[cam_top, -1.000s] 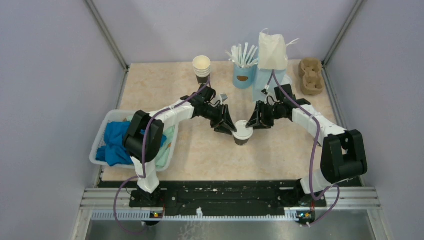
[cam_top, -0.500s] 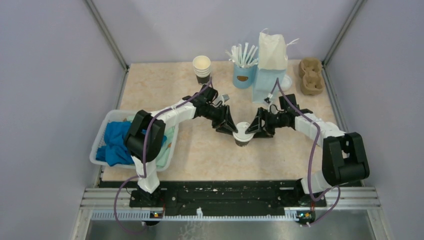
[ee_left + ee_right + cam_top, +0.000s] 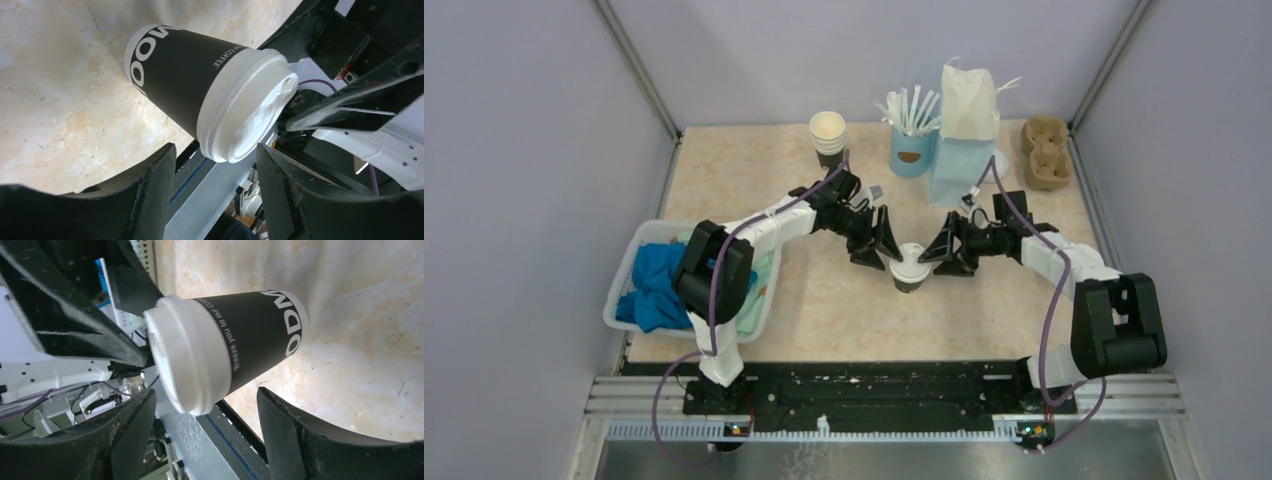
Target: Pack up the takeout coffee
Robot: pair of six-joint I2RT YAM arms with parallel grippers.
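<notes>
The takeout coffee (image 3: pixel 909 267), a dark paper cup with white lettering and a round white lid, stands upright on the tabletop in the middle of the top view. My left gripper (image 3: pixel 881 245) sits just to its left, jaws open, not touching it. On the cup's right, my right gripper (image 3: pixel 942 250) faces it, also open and apart from it. In the left wrist view the cup (image 3: pixel 190 85) lies beyond my open left gripper (image 3: pixel 215 172). The right wrist view shows the cup (image 3: pixel 250 335) ahead of my open right gripper (image 3: pixel 206 407). Nothing is held.
A stack of lidless paper cups (image 3: pixel 828 135) stands at the back. Beside it are a light blue cup of white sticks (image 3: pixel 912 140), a blue-and-white paper bag (image 3: pixel 964 125) and a cardboard cup carrier (image 3: pixel 1046 150). A white basket (image 3: pixel 624 275) with blue cloth sits at the left.
Both grippers have opened wider, the right one shifting slightly. The cup stands where it was.
</notes>
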